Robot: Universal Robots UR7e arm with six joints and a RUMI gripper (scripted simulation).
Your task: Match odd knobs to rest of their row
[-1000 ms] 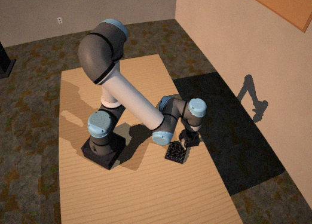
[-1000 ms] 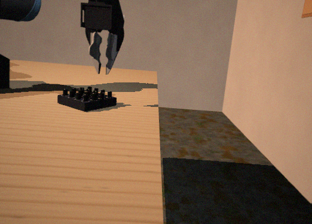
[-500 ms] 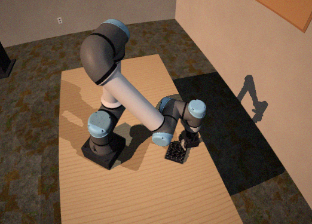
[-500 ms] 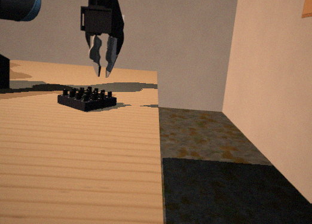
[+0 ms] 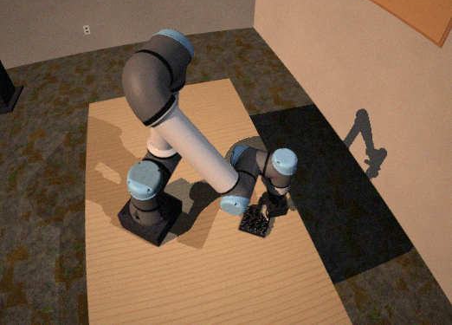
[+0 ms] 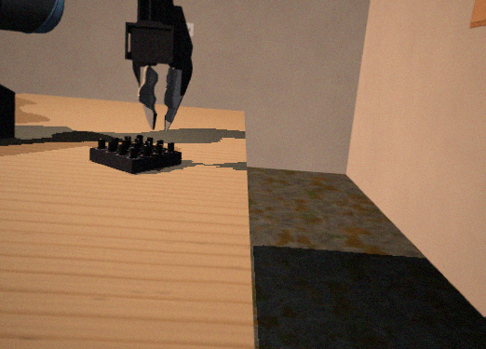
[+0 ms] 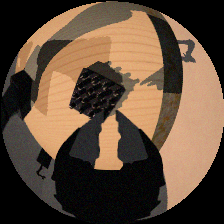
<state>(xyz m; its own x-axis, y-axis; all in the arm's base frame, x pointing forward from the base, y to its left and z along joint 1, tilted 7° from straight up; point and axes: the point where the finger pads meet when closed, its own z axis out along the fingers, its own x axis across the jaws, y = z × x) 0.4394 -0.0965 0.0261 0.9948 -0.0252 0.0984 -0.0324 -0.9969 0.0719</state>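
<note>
Black knob box [image 6: 135, 157] sits flat on the wooden tabletop [image 6: 126, 248], near its right edge, knobs sticking up. Gripper [image 6: 159, 124] hangs point-down just above the box's far side, not touching it. Fingers [image 6: 149, 97] are nearly closed with a slim gap at the tips, holding nothing.

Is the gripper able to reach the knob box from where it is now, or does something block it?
Probably yes. The gripper hangs just above the knob box, holding nothing, its jaws nearly shut, and nothing lies between them on the table.
</note>
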